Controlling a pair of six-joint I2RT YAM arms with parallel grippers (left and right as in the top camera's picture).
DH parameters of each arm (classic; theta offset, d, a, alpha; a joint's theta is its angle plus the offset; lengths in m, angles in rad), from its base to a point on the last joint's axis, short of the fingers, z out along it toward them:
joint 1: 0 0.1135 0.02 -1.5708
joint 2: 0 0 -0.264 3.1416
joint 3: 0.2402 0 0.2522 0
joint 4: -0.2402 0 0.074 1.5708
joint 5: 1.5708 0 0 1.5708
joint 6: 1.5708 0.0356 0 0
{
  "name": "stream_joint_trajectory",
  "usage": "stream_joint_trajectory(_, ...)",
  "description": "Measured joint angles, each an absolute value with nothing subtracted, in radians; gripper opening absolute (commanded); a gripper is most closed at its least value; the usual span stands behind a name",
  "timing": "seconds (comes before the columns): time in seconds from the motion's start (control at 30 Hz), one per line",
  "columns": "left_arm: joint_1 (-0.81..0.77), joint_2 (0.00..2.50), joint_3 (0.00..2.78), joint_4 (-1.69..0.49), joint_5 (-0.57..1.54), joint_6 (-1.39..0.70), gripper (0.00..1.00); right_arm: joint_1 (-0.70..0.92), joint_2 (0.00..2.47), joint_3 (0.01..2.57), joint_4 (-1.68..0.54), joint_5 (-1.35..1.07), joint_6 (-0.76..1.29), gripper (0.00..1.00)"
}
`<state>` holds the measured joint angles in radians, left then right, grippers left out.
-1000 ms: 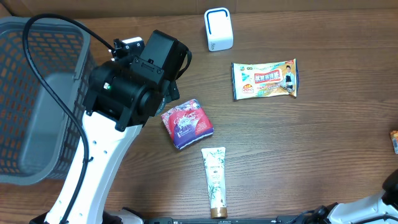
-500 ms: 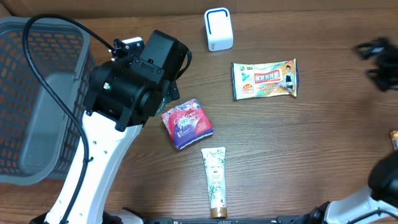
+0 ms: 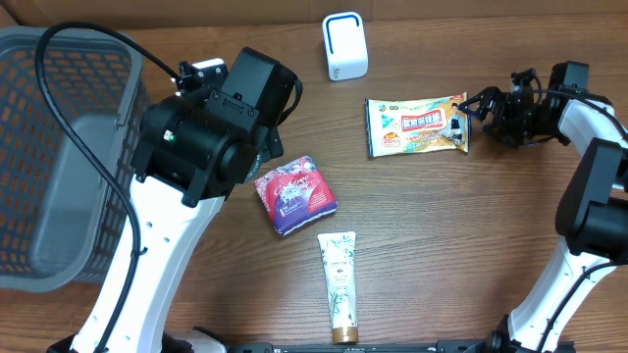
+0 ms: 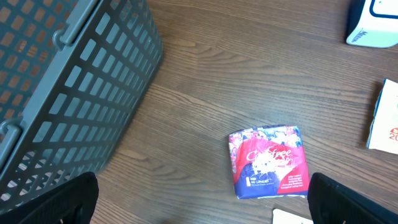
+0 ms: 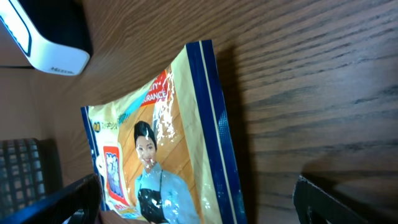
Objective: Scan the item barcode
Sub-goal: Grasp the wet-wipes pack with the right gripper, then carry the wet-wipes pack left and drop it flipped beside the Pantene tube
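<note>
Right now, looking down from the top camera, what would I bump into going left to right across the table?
Gray basket → red and blue flowery packet → wipes pack → right gripper.

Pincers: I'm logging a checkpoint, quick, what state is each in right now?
Left pincer: open, empty, above the floral packet.
Right pincer: open, empty, at the yellow packet edge.

The left gripper (image 4: 205, 210) and the right gripper (image 3: 478, 111) both stand wide open.
</note>
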<state>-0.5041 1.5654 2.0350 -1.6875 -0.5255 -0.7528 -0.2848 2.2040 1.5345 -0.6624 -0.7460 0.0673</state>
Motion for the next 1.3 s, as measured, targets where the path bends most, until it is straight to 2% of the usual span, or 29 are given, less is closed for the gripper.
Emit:
stream_joint_trajectory(0.43, -0.504, 1.565, 2.035, -1.687, -0.525, -0.753, 1.00, -0.214, 2.309, 1.604, -0.604, -0.913, -0.031, 1.00)
stream_joint_trajectory(0.47, -0.504, 1.565, 2.035, -1.687, -0.525, -0.753, 1.00, -0.206, 2.315, 1.609, -0.610, -0.921, -0.039, 0.94)
stream_joint_trajectory(0.5, -0.504, 1.565, 2.035, -1.687, -0.525, -0.753, 1.00, -0.199, 2.321, 1.613, -0.617, -0.932, -0.049, 0.77)
stream_joint_trajectory(0.53, -0.504, 1.565, 2.035, -1.687, -0.525, -0.753, 1.00, -0.194, 2.326, 1.617, -0.627, -0.933, -0.057, 0.49)
stream_joint_trajectory(0.57, -0.504, 1.565, 2.035, -1.687, -0.526, -0.753, 1.00, -0.190, 2.334, 1.618, -0.641, -0.933, -0.073, 0.31)
stream_joint_trajectory(0.6, -0.504, 1.565, 2.035, -1.687, -0.525, -0.753, 1.00, -0.187, 2.347, 1.617, -0.663, -0.944, -0.088, 0.18)
stream_joint_trajectory(0.7, -0.504, 1.565, 2.035, -1.688, -0.525, -0.753, 1.00, -0.179, 2.386, 1.602, -0.742, -0.972, -0.120, 0.04)
stream_joint_trajectory(0.93, -0.504, 1.565, 2.035, -1.687, -0.525, -0.753, 1.00, -0.175, 2.399, 1.595, -0.831, -1.007, -0.180, 0.04)
stream_joint_trajectory(1.2, -0.504, 1.565, 2.035, -1.687, -0.525, -0.753, 1.00, -0.175, 2.398, 1.607, -1.156, -0.981, -0.359, 0.04)
stream_joint_trajectory(1.3, -0.504, 1.565, 2.035, -1.688, -0.525, -0.753, 1.00, -0.174, 2.367, 1.616, -1.202, -0.933, -0.404, 0.04)
